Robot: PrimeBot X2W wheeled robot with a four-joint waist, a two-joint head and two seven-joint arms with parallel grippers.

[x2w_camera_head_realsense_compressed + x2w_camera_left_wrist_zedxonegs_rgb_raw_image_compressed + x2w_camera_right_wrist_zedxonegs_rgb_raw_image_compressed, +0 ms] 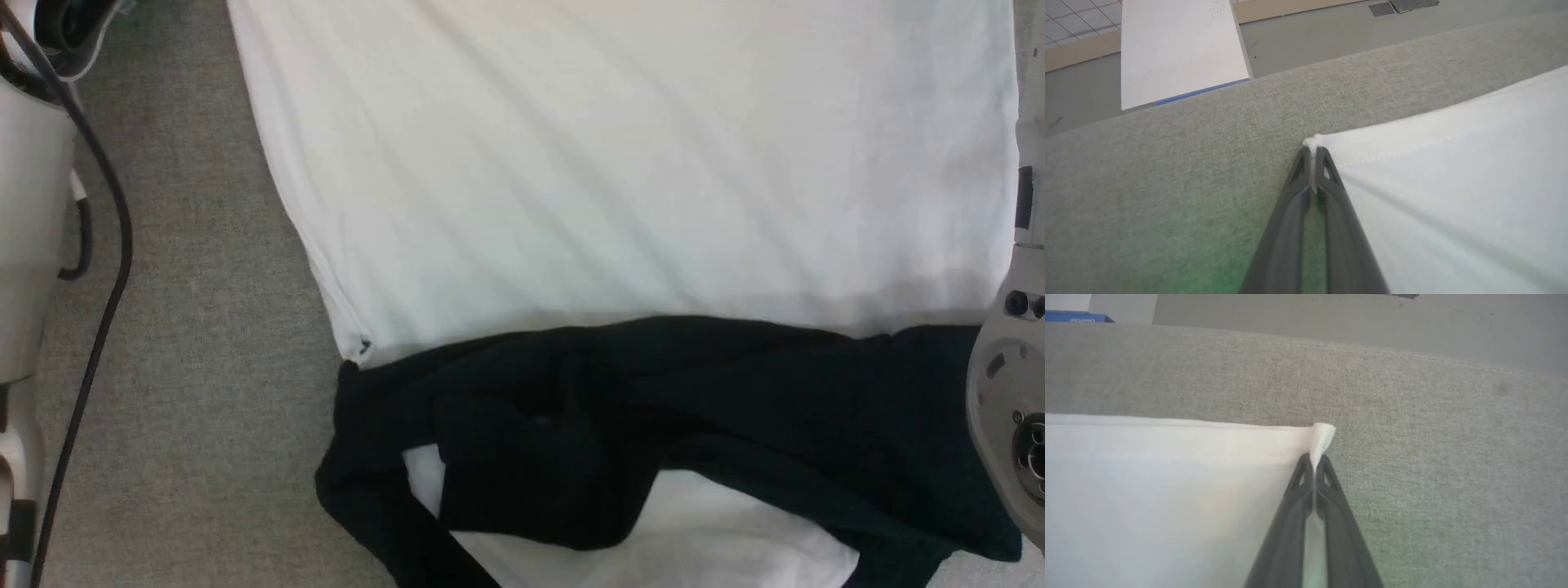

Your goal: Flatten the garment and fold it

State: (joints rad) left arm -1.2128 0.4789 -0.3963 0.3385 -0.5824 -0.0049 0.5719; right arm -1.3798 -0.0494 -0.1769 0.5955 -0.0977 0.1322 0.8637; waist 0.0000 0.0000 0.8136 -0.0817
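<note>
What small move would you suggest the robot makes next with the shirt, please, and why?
Probably a gentle pull of both corners outward and away from the black sleeves. The left gripper and right gripper are each shut on a white hem corner of the garment, whose body shows diagonal creases, while those sleeves lie bunched at the near end.

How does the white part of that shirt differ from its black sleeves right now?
On the soft long-sleeved shirt, the plain white body lies spread wide with only faint diagonal creases, while the black sleeves lie bunched and rumpled. The white body fills the far part of the head view; the black sleeves sit nearer the robot. Both rest on the grey woven surface.
</note>
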